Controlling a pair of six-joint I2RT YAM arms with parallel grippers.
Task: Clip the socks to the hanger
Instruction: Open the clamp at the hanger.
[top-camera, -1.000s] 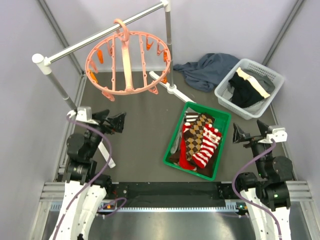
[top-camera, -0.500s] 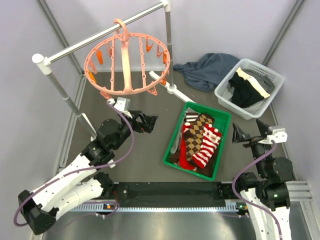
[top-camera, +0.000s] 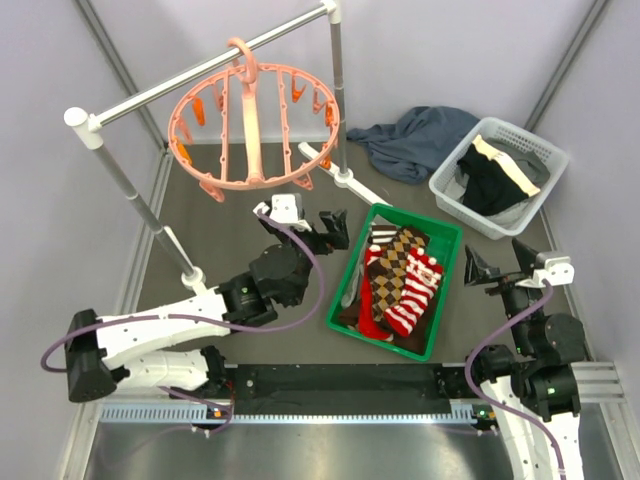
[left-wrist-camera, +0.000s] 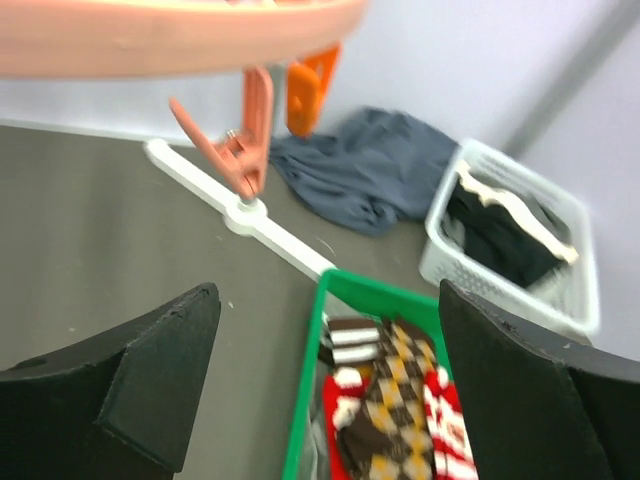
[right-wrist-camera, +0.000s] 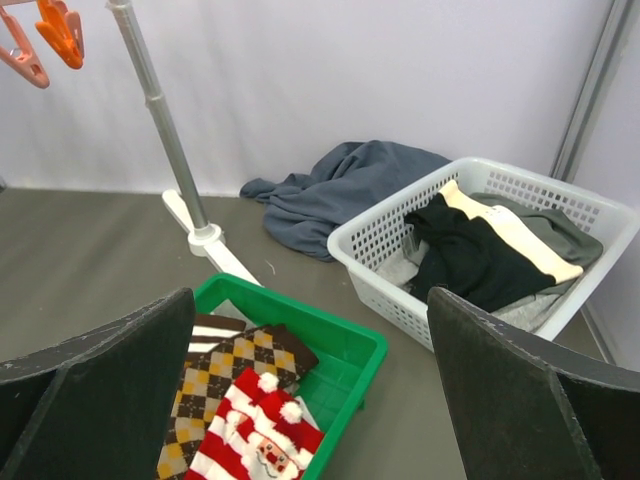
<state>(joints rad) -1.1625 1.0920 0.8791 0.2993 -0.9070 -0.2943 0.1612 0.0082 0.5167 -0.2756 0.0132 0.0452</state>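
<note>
Green tray (top-camera: 446, 290) holds the socks (top-camera: 400, 280) beside left end effector (top-camera: 335, 232).

Rail post (top-camera: 337, 110) between hanger (top-camera: 250, 185) and green bin (top-camera: 446, 293); bare floor (top-camera: 220, 225) leftward.

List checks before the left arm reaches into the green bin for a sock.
1. Left gripper open and empty: ok.
2. Right gripper open and empty: ok.
3. Socks lie exposed in the green bin, nothing on top: ok.
4. Left gripper above the socks: not ok, it sits beside the bin's left rim.
5. Hanger hooked on the rail: ok.
6. Orange clips free of socks: ok for those visible.
</note>
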